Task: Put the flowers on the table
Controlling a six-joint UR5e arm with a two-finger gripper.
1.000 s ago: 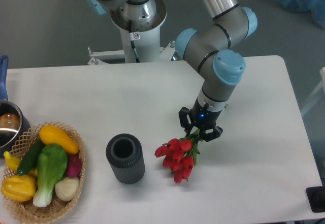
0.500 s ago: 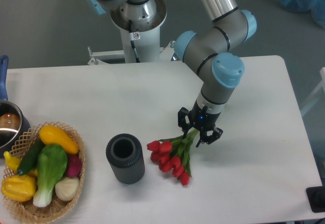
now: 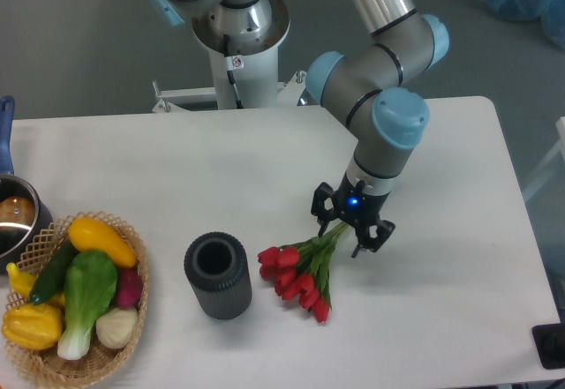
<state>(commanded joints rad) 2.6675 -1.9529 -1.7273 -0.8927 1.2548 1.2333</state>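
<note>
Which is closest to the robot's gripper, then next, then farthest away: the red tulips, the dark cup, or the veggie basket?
Measured from the gripper:
1. The flowers, just below it and to its left in the picture, lying on the table.
2. The dark cylinder cup, farther left.
3. The wicker basket of vegetables, at the far left edge.

Table (image 3: 177,168) smooth matt white; basket (image 3: 40,358) woven wicker; cylinder (image 3: 217,276) ribbed matt dark.

The bunch of red tulips with green stems (image 3: 296,274) has dropped below the claw (image 3: 352,234) and now lies flat; the claw's fingers have spread and lifted slightly.
</note>
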